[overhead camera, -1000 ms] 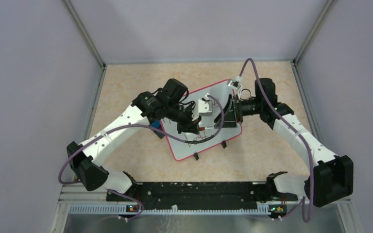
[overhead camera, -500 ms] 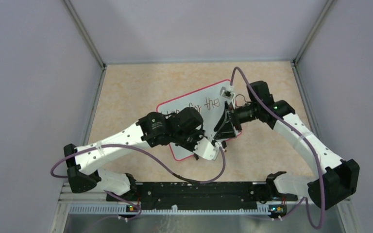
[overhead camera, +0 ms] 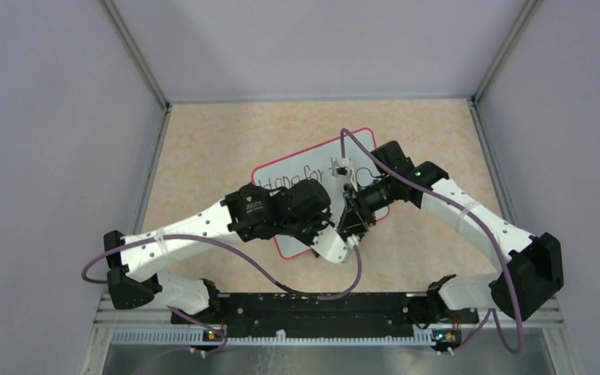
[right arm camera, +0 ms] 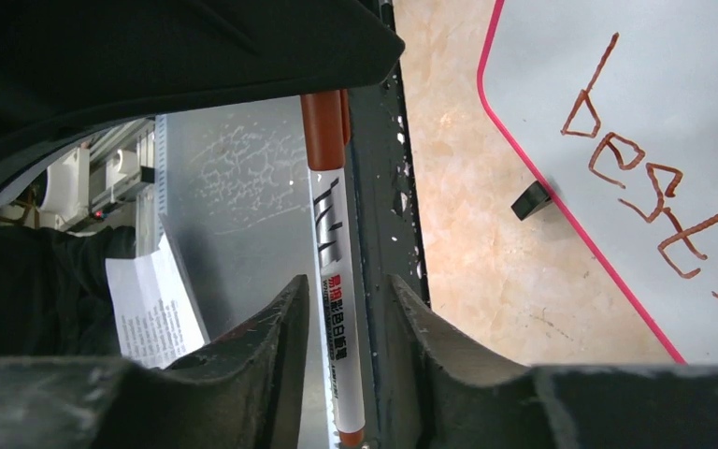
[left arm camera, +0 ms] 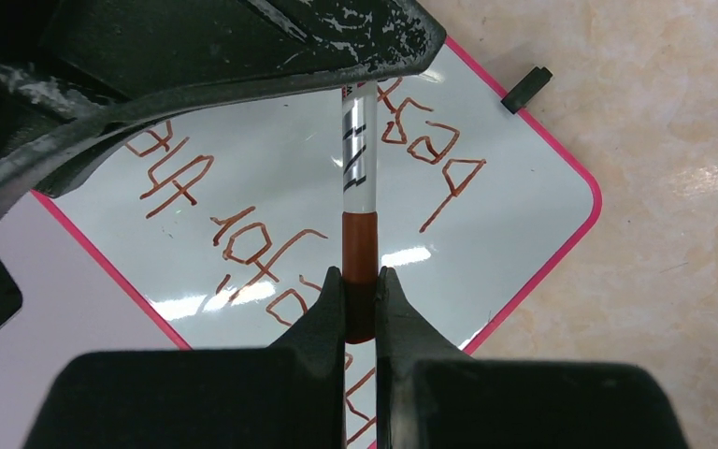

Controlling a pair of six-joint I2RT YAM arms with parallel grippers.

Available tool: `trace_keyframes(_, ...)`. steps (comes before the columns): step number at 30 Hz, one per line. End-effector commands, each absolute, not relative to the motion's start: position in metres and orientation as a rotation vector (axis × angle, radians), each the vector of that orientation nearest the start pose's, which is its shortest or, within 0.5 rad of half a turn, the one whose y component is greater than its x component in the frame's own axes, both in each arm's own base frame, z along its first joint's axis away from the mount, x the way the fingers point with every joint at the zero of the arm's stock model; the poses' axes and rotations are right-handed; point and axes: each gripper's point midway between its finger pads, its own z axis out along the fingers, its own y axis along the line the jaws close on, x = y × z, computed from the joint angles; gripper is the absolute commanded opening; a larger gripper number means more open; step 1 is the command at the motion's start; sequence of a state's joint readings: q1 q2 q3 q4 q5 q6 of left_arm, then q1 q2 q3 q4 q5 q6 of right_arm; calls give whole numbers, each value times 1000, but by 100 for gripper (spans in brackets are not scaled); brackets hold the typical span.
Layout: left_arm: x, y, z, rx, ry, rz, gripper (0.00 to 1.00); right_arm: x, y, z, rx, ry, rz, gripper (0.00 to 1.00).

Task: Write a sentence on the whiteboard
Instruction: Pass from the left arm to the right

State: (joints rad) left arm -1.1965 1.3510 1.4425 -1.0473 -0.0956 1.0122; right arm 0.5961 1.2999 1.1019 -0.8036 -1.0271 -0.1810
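The whiteboard (overhead camera: 305, 160) lies on the tan table, pink-framed, turned at an angle. The sentence (overhead camera: 297, 184) reads "Hope for the" with "best." (right arm camera: 645, 178) below; it also shows in the left wrist view (left arm camera: 430, 140). My left gripper (left arm camera: 360, 299) is shut on the red-brown cap end of a white marker (left arm camera: 358, 187), held over the board's near half. My right gripper (right arm camera: 344, 318) is open, its fingers either side of the marker's white barrel (right arm camera: 332, 234) with gaps showing. Both grippers meet at the board's near edge (overhead camera: 349, 223).
A black foot (left arm camera: 527, 88) sticks out from the board's edge, also in the right wrist view (right arm camera: 530, 199). The black base rail (overhead camera: 312, 306) runs along the near edge. A printed sheet of paper (right arm camera: 154, 299) lies beyond it. Enclosure walls stand on three sides.
My left arm turned its gripper almost in place with the marker. My right gripper moved in from the board's right edge and now straddles the marker.
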Motion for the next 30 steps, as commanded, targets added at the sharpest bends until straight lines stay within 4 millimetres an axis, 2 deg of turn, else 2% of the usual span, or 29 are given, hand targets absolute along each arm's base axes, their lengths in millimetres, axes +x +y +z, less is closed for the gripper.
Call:
trace_keyframes(1,172,-288,246,2192,1170,74,0,138,274,229,-1329,1993,1442,27)
trace_keyframes(4,174,-288,249,2166,1186,80,2,139,275,232,-1329,1992,1440,11)
trace_keyframes(6,178,-288,252,2127,1213,94,15,139,275,236,-1329,1980,1438,0)
trace_keyframes(11,183,-287,262,2021,1300,81,61,147,274,242,-1286,1968,1421,0)
trace_keyframes(15,187,-292,282,1906,1371,-33,85,165,265,253,-1192,1962,1428,0)
trace_keyframes(17,191,-294,294,1833,1409,-99,94,177,257,257,-1136,1956,1411,0)
trace_keyframes(19,198,-294,303,1754,1456,-170,99,190,247,263,-1068,1948,1399,0)
trace_keyframes(24,224,-289,335,1458,1614,-419,99,231,213,280,-880,1935,1325,0)
trace_keyframes(30,273,-258,363,1122,1759,-515,99,264,174,286,-767,1943,1174,0)
